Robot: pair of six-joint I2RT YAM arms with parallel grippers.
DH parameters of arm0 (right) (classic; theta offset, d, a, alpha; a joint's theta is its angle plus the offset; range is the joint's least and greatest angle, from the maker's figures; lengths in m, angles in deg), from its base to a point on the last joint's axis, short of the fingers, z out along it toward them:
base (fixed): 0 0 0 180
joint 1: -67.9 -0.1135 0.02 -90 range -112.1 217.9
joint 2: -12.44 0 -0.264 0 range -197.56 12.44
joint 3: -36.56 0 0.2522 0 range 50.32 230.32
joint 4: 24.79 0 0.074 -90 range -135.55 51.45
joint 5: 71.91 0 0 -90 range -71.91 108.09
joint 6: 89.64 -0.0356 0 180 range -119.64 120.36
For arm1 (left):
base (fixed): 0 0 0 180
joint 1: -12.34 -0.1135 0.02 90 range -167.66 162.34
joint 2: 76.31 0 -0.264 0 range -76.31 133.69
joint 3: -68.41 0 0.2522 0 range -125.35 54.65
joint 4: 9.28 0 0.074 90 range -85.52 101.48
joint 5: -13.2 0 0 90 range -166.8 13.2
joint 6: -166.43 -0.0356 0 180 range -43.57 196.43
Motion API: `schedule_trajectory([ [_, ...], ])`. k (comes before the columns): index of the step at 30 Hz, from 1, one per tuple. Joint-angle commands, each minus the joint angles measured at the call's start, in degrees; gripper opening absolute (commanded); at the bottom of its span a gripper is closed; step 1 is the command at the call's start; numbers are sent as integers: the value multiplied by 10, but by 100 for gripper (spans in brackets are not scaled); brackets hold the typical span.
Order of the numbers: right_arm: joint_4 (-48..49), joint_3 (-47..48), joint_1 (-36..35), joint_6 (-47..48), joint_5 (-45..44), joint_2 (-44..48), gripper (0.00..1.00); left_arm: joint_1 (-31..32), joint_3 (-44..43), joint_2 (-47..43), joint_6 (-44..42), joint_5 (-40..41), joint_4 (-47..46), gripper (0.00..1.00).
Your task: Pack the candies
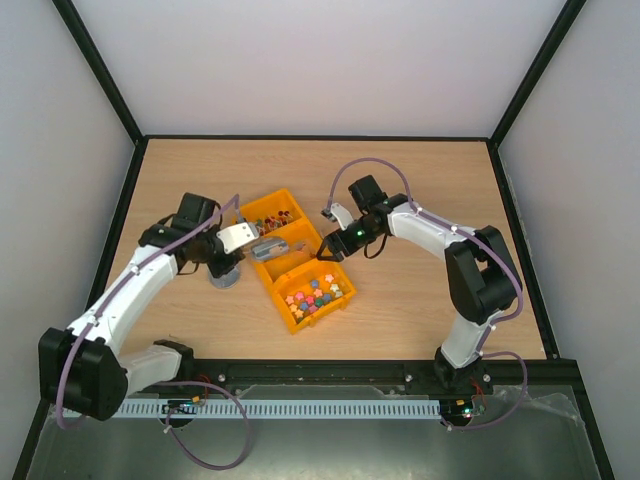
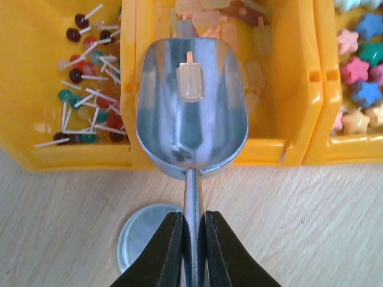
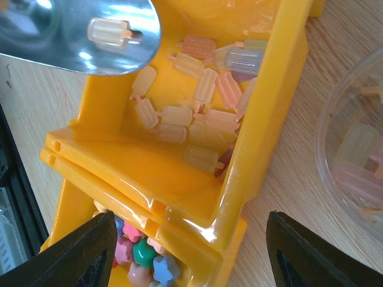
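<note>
One pale popsicle-shaped candy (image 2: 191,81) lay in the bowl of the metal scoop (image 2: 179,137), near its front lip. The other candies (image 3: 197,101) sat heaped in the middle yellow bin (image 2: 299,89), beneath and ahead of the scoop. The scoop was held level, presumably so the piece would not slide out. The left gripper (image 2: 192,222) was clamped on the thin handle behind the bowl. A bin of lollipops (image 2: 84,89) flanked the scoop's left and star sweets (image 2: 359,66) its right. The right gripper (image 3: 191,236) hung wide open and empty beyond the scoop's tip, beside a clear tub (image 3: 353,149) holding a few pieces, likely the destination
</note>
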Motion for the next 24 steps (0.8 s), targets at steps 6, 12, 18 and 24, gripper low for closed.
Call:
schedule_trajectory([
  [6,18,-25,-4,-20,-12,21,72,32,-145,92,-15,80,193,2],
  [12,34,-27,-3,-40,-16,20,71,70,-210,151,5,114,254,2],
  [18,50,-45,-4,-51,-13,22,70,103,-266,201,37,155,299,2],
  [24,68,-47,-5,-62,-12,19,70,132,-321,256,80,194,344,2],
])
